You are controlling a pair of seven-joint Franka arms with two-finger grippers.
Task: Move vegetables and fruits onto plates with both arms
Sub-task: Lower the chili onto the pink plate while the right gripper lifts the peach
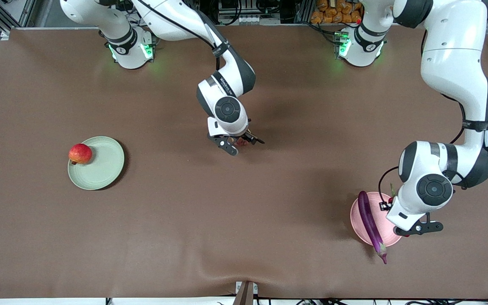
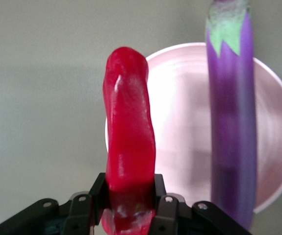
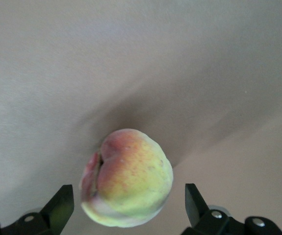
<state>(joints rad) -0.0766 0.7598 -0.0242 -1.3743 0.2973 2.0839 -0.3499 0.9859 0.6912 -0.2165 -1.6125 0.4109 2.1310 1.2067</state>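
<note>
**Peach under spread jaws, chili held over pink plate**

Peach (image 3: 127,183) sits on the brown table (image 1: 244,237) mid-table, directly below the right gripper (image 1: 236,144), whose jaws stand wide apart on either side of it with nothing held. Judged round, smooth-skinned, probably light and firm; it looks likely to roll if nudged off-centre. Best hold seems to be across the widest girth, fingers level, clear of the crease. In the front view the wrist hides nearly all of it.

Chili pepper (image 2: 128,142) is pinched near one end by the left gripper (image 2: 129,215), jaws still partly open around it, hanging over the pink plate (image 1: 360,220) at the left arm's end of the table. Glossy skin, so judged slippery; slim and light, and gripped at one end it could swing or slip.

Eggplant (image 1: 371,224) already lies across the pink plate, its stem end overhanging the rim nearest the front camera. It takes up a strip of the plate, so the chili needs the open part beside it; setting it on the eggplant risks a roll-off.

Pomegranate-like red fruit (image 1: 80,153) rests on the green plate (image 1: 104,165) at the right arm's end, at the plate's edge. Plenty of bare plate remains for the peach. Nothing lies between peach and green plate.
</note>
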